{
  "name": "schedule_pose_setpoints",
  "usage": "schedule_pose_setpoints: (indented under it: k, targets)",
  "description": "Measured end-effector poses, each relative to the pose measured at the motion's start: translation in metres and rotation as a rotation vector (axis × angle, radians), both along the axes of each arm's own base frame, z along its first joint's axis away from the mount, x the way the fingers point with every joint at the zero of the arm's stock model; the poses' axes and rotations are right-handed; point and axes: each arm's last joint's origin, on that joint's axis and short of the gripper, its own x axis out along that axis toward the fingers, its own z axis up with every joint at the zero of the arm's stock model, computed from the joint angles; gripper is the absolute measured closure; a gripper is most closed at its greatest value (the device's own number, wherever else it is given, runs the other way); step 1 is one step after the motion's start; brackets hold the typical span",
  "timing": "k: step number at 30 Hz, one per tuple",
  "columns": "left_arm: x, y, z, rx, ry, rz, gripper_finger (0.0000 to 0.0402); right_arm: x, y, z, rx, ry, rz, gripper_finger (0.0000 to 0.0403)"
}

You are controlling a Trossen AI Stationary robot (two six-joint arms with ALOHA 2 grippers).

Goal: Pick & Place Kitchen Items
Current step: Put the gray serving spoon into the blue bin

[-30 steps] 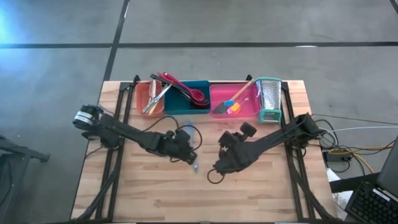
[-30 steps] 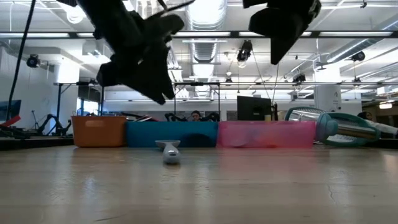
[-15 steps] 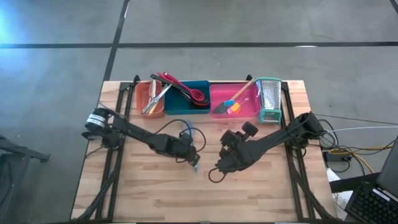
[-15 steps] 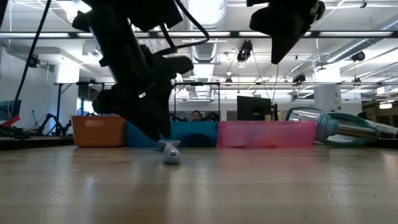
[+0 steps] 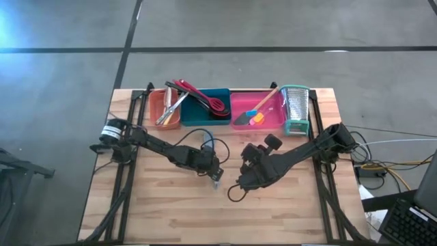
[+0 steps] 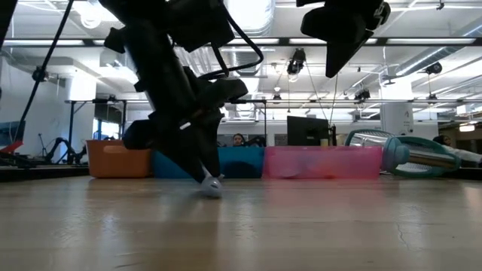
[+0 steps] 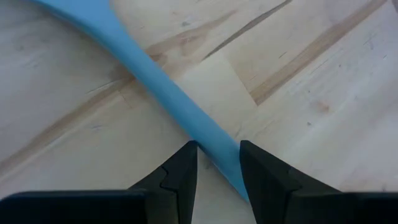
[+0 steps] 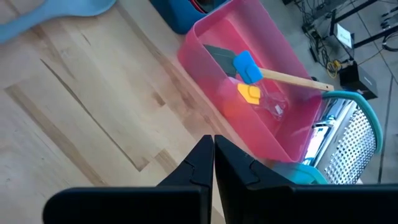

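The left gripper (image 7: 217, 165) straddles the slim blue plastic spatula (image 7: 155, 78), fingers unclosed; next, pinch and lift (right gripper (image 8: 213, 158) clenched, idle).

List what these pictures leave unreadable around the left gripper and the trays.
- Light blue plastic utensil: both ends cut off in the left wrist view; left gripper straddles its handle, contact unclear.
- Low view: the left arm hides all but the near end of that utensil.
- Orange rectangular tray: its contents too small in the high view.
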Motion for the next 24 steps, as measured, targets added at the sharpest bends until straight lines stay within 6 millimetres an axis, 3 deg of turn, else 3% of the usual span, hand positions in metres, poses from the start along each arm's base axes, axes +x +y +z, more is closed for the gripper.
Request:
schedule_pose_setpoints:
  k: [8,15,24]
  targets:
    - [-0.002,-0.001,-0.011,-0.074,0.053,-0.046,0.0279,0.000,0.000,0.000,0.000,0.005,0.006,0.0394]
    - [-0.020,-0.010,-0.027,-0.130,0.159,-0.099,0.0280,0.000,0.000,0.000,0.001,0.005,0.009,0.0394]
    - [-0.019,-0.011,-0.021,-0.190,0.103,-0.113,0.0280,0.001,0.001,0.000,0.006,-0.002,0.011,0.0394]
